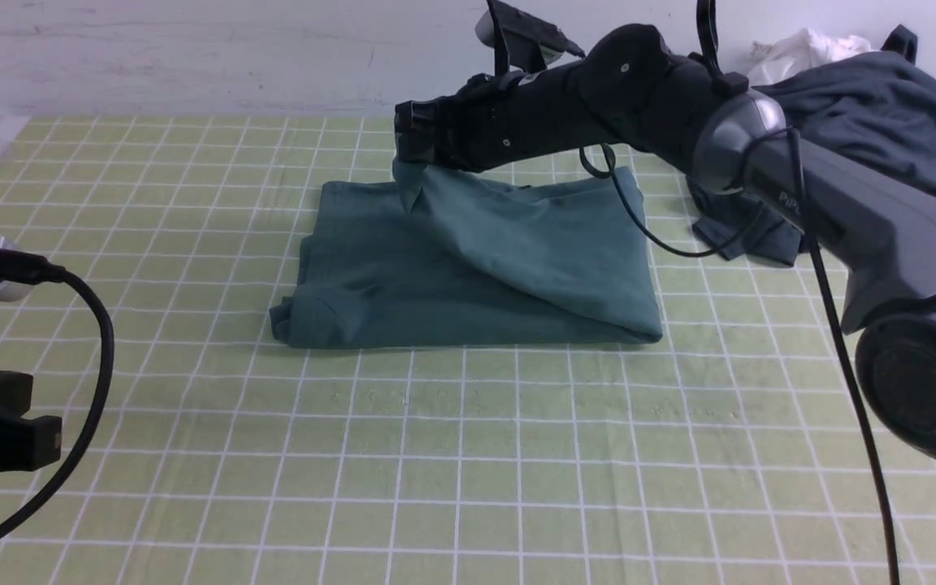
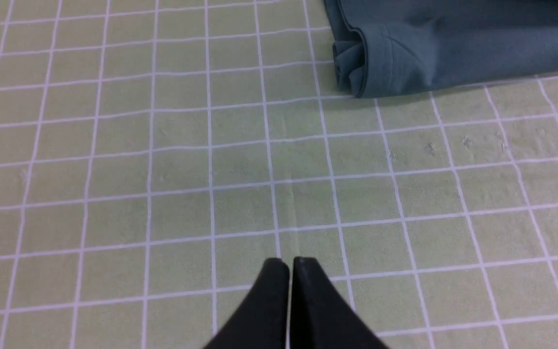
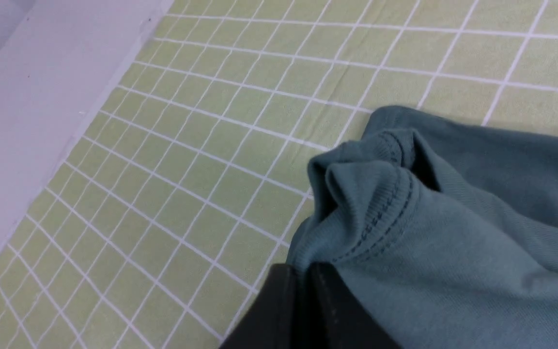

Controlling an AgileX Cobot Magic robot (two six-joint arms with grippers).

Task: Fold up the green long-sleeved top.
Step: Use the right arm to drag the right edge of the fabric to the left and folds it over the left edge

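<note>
One claw works: the right claw (image 1: 408, 166), clenched on a hemmed edge of the green long-sleeved top (image 1: 468, 284), holds it raised above the folded layers at the middle of the worktop (image 1: 517, 455), likely for another fold. The left claw (image 2: 289, 265) hangs clenched and empty.

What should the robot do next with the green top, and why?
Probably move the right gripper toward the left side of the top and lower it. It pinches an edge lifted over the middle, so this fold looks only half laid.
</note>
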